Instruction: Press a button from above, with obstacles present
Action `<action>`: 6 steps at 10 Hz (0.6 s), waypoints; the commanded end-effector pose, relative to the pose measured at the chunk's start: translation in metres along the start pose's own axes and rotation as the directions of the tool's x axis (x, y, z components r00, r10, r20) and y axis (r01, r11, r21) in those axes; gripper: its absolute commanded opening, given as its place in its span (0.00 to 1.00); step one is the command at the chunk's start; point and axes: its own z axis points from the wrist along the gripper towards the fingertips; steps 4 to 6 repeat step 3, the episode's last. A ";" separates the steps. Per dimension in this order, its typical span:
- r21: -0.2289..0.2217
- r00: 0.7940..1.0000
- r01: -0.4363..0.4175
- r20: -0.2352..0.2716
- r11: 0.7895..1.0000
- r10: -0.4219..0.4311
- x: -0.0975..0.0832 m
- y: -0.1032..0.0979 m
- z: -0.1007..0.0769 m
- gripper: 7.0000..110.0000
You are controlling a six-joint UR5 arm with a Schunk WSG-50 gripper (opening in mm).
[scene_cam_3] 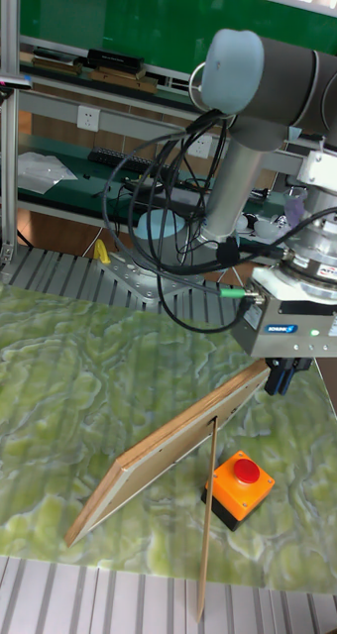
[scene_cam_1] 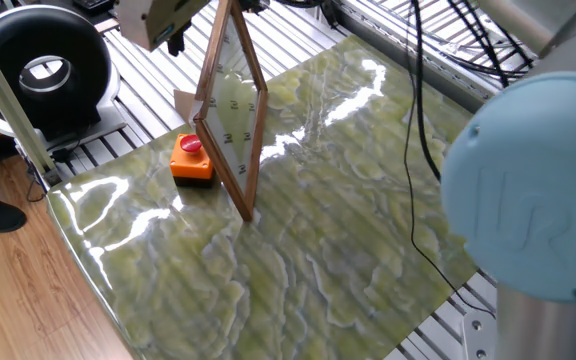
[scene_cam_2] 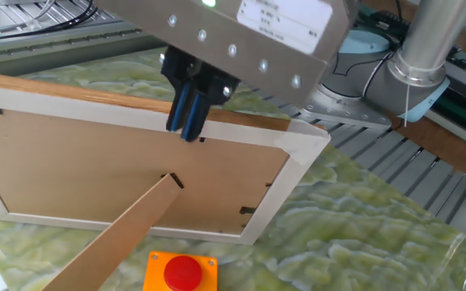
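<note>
The button (scene_cam_3: 246, 470), a red cap on an orange box (scene_cam_1: 192, 165), sits on the green marbled table right beside the foot of the obstacle. That obstacle is a tall wood-framed panel (scene_cam_1: 233, 110), leaning on a thin prop leg (scene_cam_2: 112, 242); the other fixed view shows its tan back (scene_cam_2: 95, 170). My gripper (scene_cam_2: 183, 136) hangs high above the button (scene_cam_2: 182, 272), level with the panel's top edge. Its two blue fingers (scene_cam_3: 280, 380) press together, shut, holding nothing. In one fixed view the gripper (scene_cam_1: 176, 45) sits at the top left, above the box.
A black round device (scene_cam_1: 43, 70) stands off the table at the left, on the slatted metal base (scene_cam_1: 118, 130). The arm's blue joint cap (scene_cam_1: 538, 220) fills the right foreground. Cables (scene_cam_3: 159, 228) loop behind the arm. The table edge (scene_cam_1: 88, 260) borders wooden floor.
</note>
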 end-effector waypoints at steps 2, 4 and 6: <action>-0.009 1.000 -0.002 -0.005 1.000 0.002 0.008 -0.004 -0.004 0.00; -0.010 1.000 -0.004 -0.007 1.000 0.004 0.008 -0.003 -0.004 0.00; -0.010 1.000 -0.004 -0.007 1.000 0.004 0.008 -0.003 -0.004 0.00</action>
